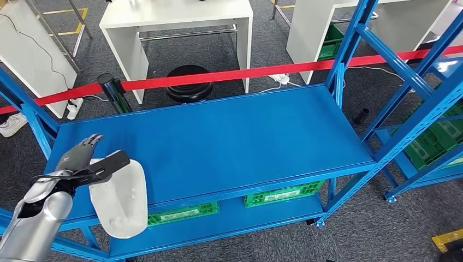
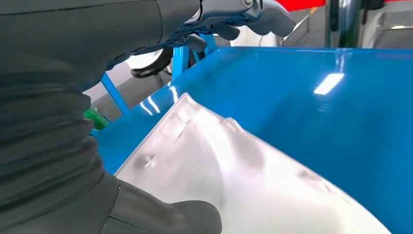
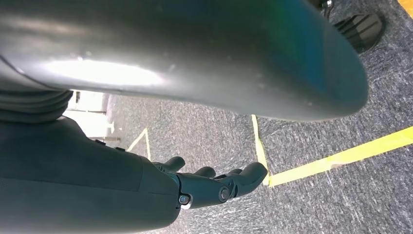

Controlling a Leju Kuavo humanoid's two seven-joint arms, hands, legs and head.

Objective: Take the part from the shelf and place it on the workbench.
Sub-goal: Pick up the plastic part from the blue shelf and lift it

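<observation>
My left hand [image 1: 82, 161] is open over a white curved plastic part [image 1: 121, 201] at the front left corner of the blue shelf top [image 1: 229, 136]. The thumb [image 1: 109, 164] lies across the part's upper face, and the other fingers [image 1: 84, 146] stretch out past it over the blue surface. Much of the part overhangs the shelf's front edge. In the left wrist view the white part [image 2: 234, 180] runs out from beside the thumb [image 2: 180, 219], with the fingers [image 2: 263, 14] held apart from it. My right hand [image 3: 214, 183] hangs over grey carpet, fingers loosely spread, holding nothing.
The blue rack's uprights [image 1: 349, 43] rise at the right and left corners. Green crates [image 1: 281, 194] sit on the lower level. A red barrier strap [image 1: 229, 75] on a black post [image 1: 113, 91] runs behind the shelf. Beyond it stand a white table [image 1: 174, 16] and a black stool [image 1: 189, 82].
</observation>
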